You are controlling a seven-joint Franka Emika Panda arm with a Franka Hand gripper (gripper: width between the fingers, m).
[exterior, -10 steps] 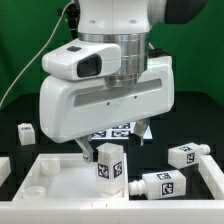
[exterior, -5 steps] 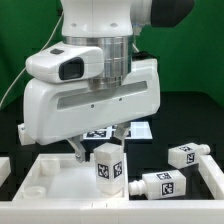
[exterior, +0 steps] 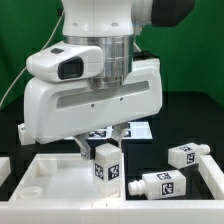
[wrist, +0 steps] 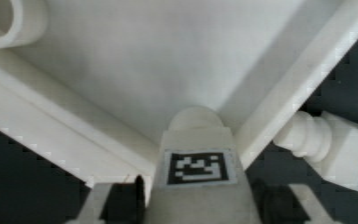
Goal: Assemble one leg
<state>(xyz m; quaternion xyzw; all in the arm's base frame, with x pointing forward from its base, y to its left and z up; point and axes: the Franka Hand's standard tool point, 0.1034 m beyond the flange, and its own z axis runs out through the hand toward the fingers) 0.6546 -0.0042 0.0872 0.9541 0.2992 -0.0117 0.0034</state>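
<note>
A leg (exterior: 108, 166), a chunky white post with black-and-white tags, stands upright in the near right corner of the large white tabletop (exterior: 55, 185). My gripper (exterior: 101, 147) comes down from above and is shut on the leg's upper part, one finger on each side. In the wrist view the leg (wrist: 197, 150) runs out between the dark fingers (wrist: 115, 200) toward the tabletop's corner wall (wrist: 265, 75). Two more legs lie on the black table at the exterior view's right, one close to the tabletop (exterior: 160, 184) and one farther back (exterior: 186, 153).
A small white tagged cube (exterior: 25, 132) sits at the exterior view's left. The marker board (exterior: 128, 129) lies behind the gripper. A round socket (wrist: 5, 25) shows in the tabletop's floor. The lying leg (wrist: 336, 148) is just outside the tabletop's wall.
The hand has swung toward the exterior view's left since one second ago, then held nearly still. The leg stays upright in the corner, shifted very slightly left.
</note>
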